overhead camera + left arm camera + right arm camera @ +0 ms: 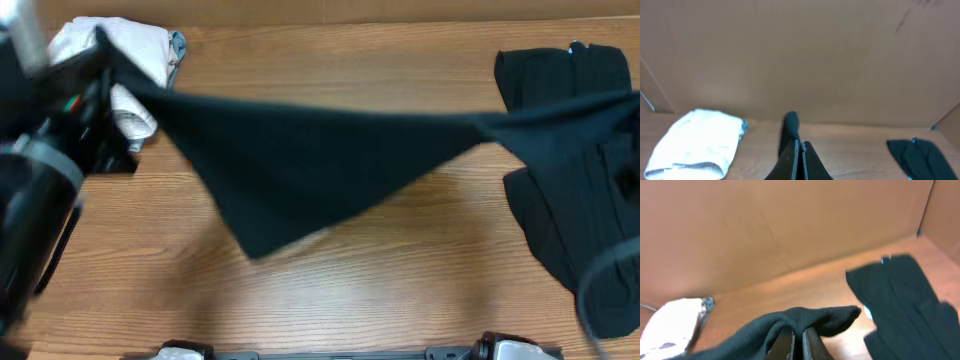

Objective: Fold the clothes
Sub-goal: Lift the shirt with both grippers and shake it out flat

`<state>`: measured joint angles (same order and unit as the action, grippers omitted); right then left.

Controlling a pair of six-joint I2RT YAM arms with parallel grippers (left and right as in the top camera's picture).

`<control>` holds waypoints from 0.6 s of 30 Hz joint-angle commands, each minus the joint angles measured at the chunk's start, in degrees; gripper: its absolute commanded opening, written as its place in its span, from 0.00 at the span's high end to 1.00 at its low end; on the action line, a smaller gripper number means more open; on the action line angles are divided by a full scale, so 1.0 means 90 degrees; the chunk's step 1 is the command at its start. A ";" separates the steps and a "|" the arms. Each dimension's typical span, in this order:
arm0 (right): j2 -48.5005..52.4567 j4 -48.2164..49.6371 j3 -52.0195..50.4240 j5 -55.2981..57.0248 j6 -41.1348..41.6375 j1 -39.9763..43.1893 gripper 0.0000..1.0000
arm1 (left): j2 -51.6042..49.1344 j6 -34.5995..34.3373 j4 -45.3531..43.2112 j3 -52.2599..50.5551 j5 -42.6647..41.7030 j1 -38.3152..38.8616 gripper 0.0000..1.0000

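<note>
Garment point(300, 165) aloft, top edge taut, corner drooping

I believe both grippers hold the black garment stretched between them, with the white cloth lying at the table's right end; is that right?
Not quite: the white cloth lies at the left end, as the overhead view shows; a black pile lies at the right. The left gripper and right gripper do hold the garment stretched between them.

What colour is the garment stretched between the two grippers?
The garment is plain black, no visible pattern; it shows best in the overhead view.
</note>
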<state>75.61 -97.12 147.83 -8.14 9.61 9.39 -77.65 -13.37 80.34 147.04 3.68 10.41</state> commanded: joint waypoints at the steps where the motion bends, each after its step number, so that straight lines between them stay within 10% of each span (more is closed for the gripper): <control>1: -0.0566 0.0010 0.0214 0.0034 -0.0073 0.0044 0.96 | 0.0529 -0.0046 -0.0019 0.0056 0.0034 -0.0034 0.96; 18: -0.1741 0.0017 -0.0916 0.0758 -0.0090 0.0041 0.96 | 0.0440 -0.0957 0.1462 -0.0282 0.1875 -0.0036 0.96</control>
<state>57.14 -97.25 144.66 -3.84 9.17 9.39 -69.28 -19.07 93.38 146.21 14.15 10.41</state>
